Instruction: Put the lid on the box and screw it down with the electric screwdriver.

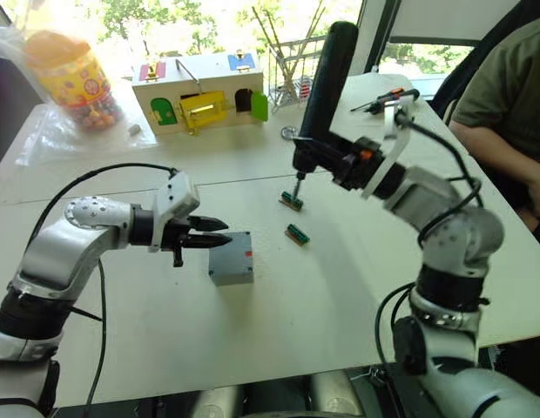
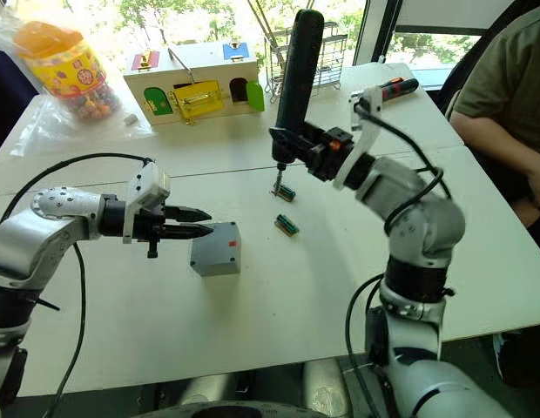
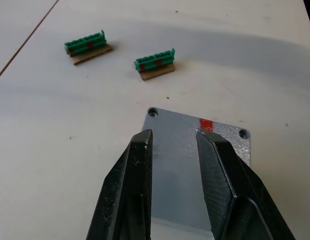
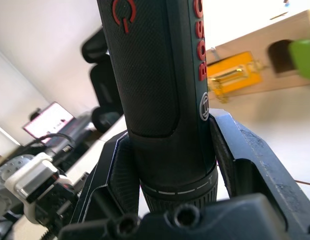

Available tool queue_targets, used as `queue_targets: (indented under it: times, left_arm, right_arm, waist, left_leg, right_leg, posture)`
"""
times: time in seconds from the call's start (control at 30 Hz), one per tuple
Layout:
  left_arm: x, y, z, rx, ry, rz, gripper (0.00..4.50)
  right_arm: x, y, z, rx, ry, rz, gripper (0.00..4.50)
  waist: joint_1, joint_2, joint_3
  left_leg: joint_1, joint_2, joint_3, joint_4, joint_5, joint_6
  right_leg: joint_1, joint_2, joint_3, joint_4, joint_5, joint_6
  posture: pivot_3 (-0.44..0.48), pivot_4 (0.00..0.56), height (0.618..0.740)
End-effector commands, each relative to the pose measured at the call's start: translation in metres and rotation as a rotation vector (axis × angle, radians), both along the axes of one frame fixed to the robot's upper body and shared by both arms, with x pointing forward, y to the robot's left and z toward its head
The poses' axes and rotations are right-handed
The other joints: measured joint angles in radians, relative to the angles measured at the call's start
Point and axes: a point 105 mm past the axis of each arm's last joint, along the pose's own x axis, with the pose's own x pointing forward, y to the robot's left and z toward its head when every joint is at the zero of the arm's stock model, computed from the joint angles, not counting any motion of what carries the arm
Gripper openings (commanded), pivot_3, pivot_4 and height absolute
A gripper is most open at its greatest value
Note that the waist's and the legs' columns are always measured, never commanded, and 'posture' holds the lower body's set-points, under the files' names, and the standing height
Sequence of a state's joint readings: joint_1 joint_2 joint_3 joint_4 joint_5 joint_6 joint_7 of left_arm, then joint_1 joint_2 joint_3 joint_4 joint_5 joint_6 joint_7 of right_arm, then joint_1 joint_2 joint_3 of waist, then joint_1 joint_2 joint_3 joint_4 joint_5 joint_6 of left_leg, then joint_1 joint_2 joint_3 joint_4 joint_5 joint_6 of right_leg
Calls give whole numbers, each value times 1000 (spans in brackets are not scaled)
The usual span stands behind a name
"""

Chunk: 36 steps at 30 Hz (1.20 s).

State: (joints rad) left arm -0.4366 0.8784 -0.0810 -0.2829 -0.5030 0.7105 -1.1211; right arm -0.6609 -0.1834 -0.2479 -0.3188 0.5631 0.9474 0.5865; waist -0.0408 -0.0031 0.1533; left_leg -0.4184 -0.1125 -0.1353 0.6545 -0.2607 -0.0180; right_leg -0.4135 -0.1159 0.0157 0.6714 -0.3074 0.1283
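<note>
Presently, by label:
Left gripper [image 1: 219, 233]: fingers parted narrowly, empty, hovering over the left side of the lid [image 3: 195, 165].
Lid: seated flush on the box [image 1: 232, 259], right under the left fingertips; screw holes show at its corners.
Right gripper [image 1: 315, 159]: clamped around the electric screwdriver [image 1: 326, 78], held upright.
Bit: pointing down at a green connector [image 1: 292, 201], well beyond the box.
Handling: box looks light and slick, likely to skid or twist under screwing; pinch its side walls. Screwdriver is rigid and top-heavy.
Unclear: screws themselves; wire inside is covered.
</note>
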Motion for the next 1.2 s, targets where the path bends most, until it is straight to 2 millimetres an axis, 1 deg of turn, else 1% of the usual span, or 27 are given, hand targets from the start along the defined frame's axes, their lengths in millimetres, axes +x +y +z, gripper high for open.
queue_targets:
  times: [0.03,0.1,0.2,0.3,0.47,0.63,0.9,1.2]
  left_arm:
    - [-7,3,7,11,-14,7,1360]
    - [-11,4,4,23,-8,15,1360]
    - [-10,11,-7,85,-25,35,1360]
    - [-2,11,-10,64,-44,81,1360]
    - [-4,10,-21,82,-34,80,1360]
    - [-3,7,-24,74,-35,78,1360]
    - [-4,5,-23,80,-34,57,1360]
    - [-2,3,-24,86,-34,44,1360]
  right_arm:
    - [-19,16,22,64,-168,20,1742]
    - [-23,28,18,82,-172,43,1742]
    - [-26,42,14,104,-169,67,1742]
    - [-31,56,3,96,-159,106,1742]
    - [-33,67,-8,77,-154,123,1742]
    - [-32,70,-15,62,-159,110,1742]
    - [-25,66,-26,19,-162,77,1742]
    - [-31,71,-34,9,-146,95,1742]
  waist:
    - [0,0,0]
    - [-1,0,0]
    - [-8,0,0]
    - [-7,0,0]
    - [-4,0,0]
    - [-3,0,0]
    - [-4,0,0]
    - [-4,0,0]
  left_leg:
    - [1,0,-1,-1,0,0]
    - [1,0,-1,-3,0,0]
    - [1,1,-1,-6,0,0]
    - [1,1,0,-6,0,0]
    - [1,1,0,-6,1,-1]
    - [1,1,0,-6,1,-1]
    - [2,1,0,-5,1,-1]
    - [2,1,0,-5,1,-1]
  right_leg:
    - [0,1,0,0,0,0]
    - [-1,2,0,2,0,0]
    - [-3,2,1,2,0,0]
    - [-4,2,1,2,0,0]
    - [-3,3,1,2,0,0]
    - [-3,3,1,2,0,0]
    - [-3,3,1,2,0,0]
    - [-3,3,1,2,0,0]
  posture:
    - [0,150,740]
    - [0,150,740]
    - [0,150,740]
    - [0,150,740]
    - [0,150,740]
    - [0,150,740]
    - [0,150,740]
    - [0,150,740]
